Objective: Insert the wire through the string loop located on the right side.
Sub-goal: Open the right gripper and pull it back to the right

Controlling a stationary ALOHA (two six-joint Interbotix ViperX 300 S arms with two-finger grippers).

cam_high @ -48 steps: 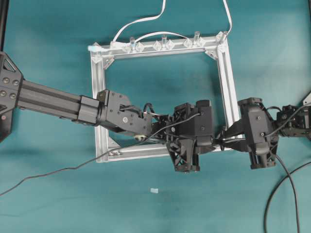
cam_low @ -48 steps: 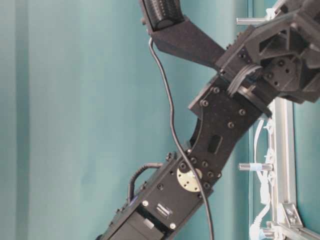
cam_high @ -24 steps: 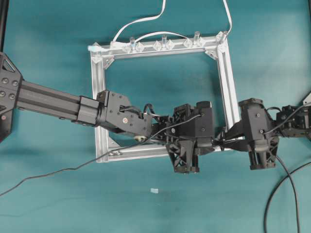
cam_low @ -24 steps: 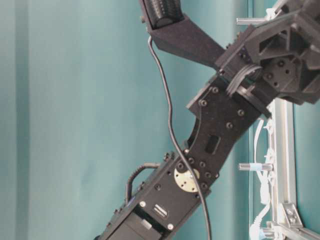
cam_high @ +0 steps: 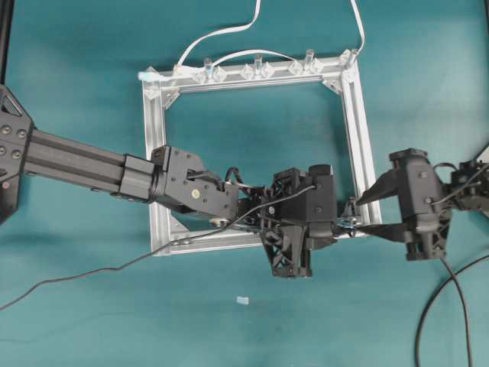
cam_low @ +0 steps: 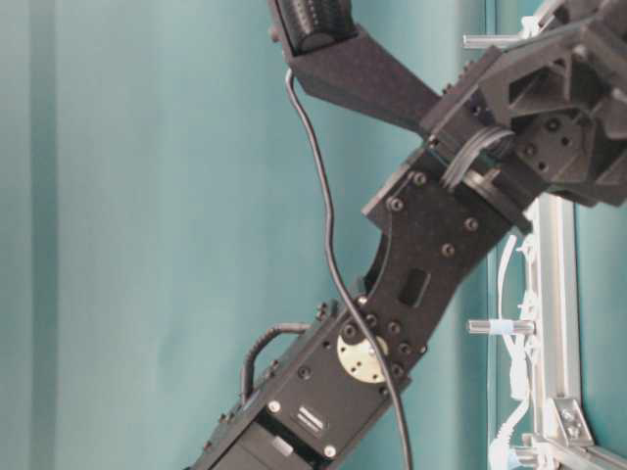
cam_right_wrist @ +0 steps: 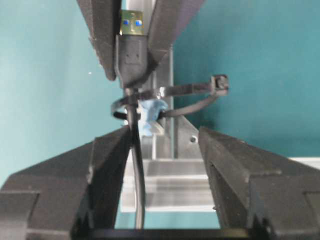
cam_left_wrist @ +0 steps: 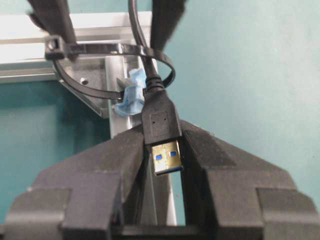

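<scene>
**Currently: plug through the loop, grip passing from one gripper to the other**

Item: the wire (cam_left_wrist: 161, 120). A thin black round cable ending in a black moulded plug with a gold-toned metal tip showing blue inside. The plug is sitting at the lower right corner of the aluminium frame (cam_high: 353, 115), and the cable is trailing away past the right gripper toward the lower right edge of the teal table (cam_high: 76, 76).

Item: the string loop (cam_left_wrist: 165, 67). It is reading as a thin black band with a small square buckle, fastened round the frame corner beside a scrap of blue tape (cam_left_wrist: 131, 95). In both wrist views the cable is passing through the loop, with the plug lying on the far side of it.

Item: the left gripper (cam_left_wrist: 165, 150). Its fingers are clenching the plug body, the metal tip pointing toward the camera.

Item: the right gripper (cam_right_wrist: 165, 150). Its fingers are standing spread and released; the cable is running between them, touching or nearly touching one inner face, but nothing is being pinched.

Handling note, as a judgement: the pass itself is looking essentially made. To do this step well, the left grip should be keeping the plug straight in line with the loop, drawing gently so the band is not dragged sideways, while the right fingers are staying clear of the cable and buckle.
</scene>
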